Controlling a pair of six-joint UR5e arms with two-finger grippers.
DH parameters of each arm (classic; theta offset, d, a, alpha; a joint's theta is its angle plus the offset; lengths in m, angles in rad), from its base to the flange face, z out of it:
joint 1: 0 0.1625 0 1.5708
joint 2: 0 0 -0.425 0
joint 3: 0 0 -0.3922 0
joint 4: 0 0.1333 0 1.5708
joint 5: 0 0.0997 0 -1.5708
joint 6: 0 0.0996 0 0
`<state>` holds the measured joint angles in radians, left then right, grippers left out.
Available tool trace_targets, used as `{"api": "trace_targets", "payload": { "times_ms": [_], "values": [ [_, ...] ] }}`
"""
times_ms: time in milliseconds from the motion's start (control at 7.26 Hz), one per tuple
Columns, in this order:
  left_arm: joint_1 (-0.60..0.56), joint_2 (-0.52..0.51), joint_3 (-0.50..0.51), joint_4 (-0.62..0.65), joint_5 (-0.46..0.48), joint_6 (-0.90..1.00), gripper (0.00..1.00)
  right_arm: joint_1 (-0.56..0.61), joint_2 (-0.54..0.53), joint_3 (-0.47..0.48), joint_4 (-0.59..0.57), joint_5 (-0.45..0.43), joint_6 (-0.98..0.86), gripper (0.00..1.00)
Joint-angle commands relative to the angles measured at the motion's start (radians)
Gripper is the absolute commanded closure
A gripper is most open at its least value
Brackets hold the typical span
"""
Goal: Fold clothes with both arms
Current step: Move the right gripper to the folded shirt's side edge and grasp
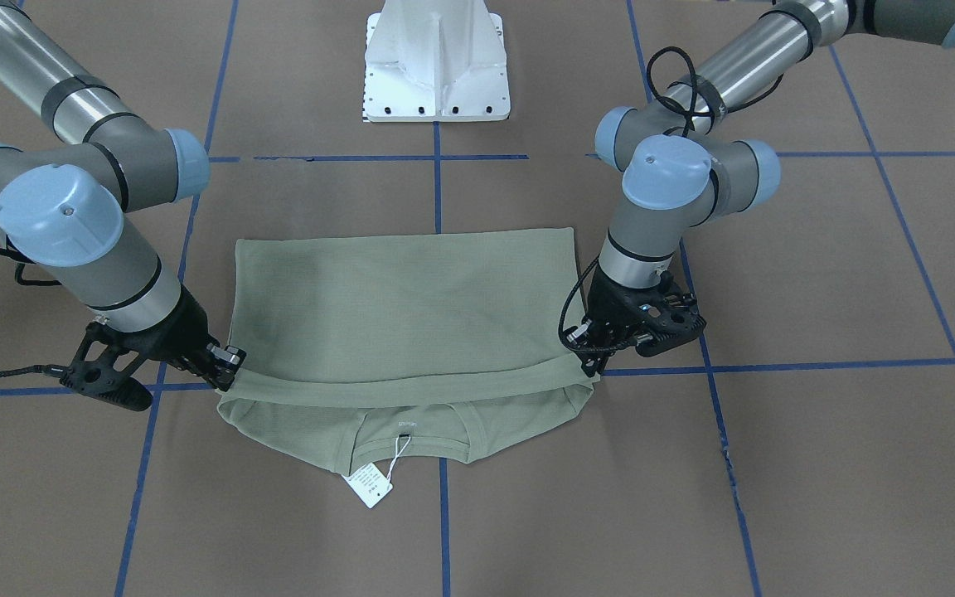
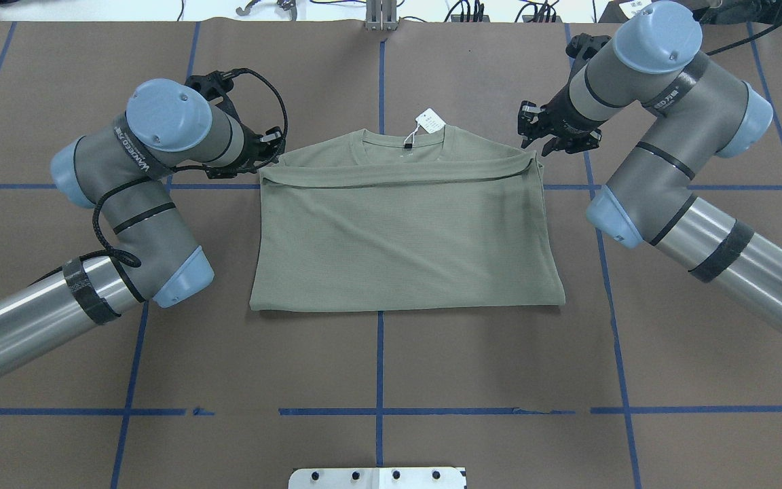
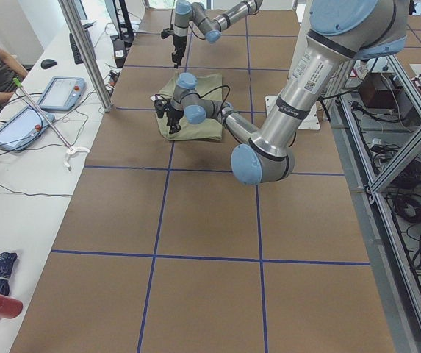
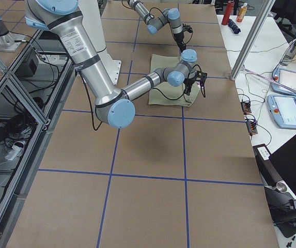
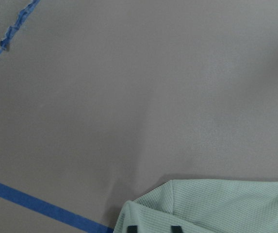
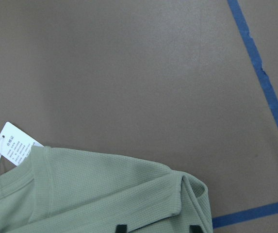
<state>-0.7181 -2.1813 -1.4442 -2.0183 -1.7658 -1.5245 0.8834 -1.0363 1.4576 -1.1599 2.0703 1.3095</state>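
The shirt [image 2: 404, 238] lies flat mid-table [image 2: 377, 353], folded once. Its hem edge [image 2: 398, 178] is laid over the chest, just short of the collar [image 2: 404, 139]. The hang tag [image 2: 430, 123] sticks out past the collar on the far side.

Key relation: the shirt's long axis runs side to side, straight between the two pincers. The left gripper [image 2: 265, 155] sits at the left end of the hem edge, touching or just over that corner. The right gripper [image 2: 542, 141] sits at the right end, just off the corner and slightly beyond it. From each pincer the cloth lies inward and back toward the robot. Neither arm is nearer; each is at its own corner.

- **Left pincer:** the left wrist view shows two dark fingertips [image 5: 176, 228] apart, with the corner of the cloth between and under them. It reads as jaws apart, not clamped.
- **Right pincer:** its fingertips [image 6: 122, 228] stand wider apart over a flat corner, so also apart.

Judgement: the hem-to-collar fold looks laid. The next move likely needs both pincers to move back toward the robot, over the cloth, without dragging the corners. A second fold would then likely go across the long axis.
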Motion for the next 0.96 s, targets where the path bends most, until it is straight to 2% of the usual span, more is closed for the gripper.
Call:
{"api": "trace_targets", "payload": {
  "times_ms": [0,138,413,551,826],
  "values": [
    [-0.001,-0.003,-0.007,0.001,-0.001,0.003,0.00,0.000,-0.013,0.007,0.029,0.004,0.005,0.00],
    [-0.001,-0.009,-0.018,0.007,-0.001,0.003,0.00,-0.026,-0.060,0.068,0.028,0.002,0.011,0.00],
    [-0.001,-0.009,-0.044,0.010,-0.001,-0.005,0.00,-0.114,-0.245,0.285,0.023,-0.019,0.025,0.00],
    [-0.003,-0.003,-0.068,0.012,-0.001,-0.006,0.00,-0.177,-0.320,0.356,0.023,-0.050,0.033,0.00],
    [-0.003,0.001,-0.082,0.012,-0.001,-0.009,0.00,-0.257,-0.363,0.366,0.023,-0.101,0.033,0.02]
  ]
}}
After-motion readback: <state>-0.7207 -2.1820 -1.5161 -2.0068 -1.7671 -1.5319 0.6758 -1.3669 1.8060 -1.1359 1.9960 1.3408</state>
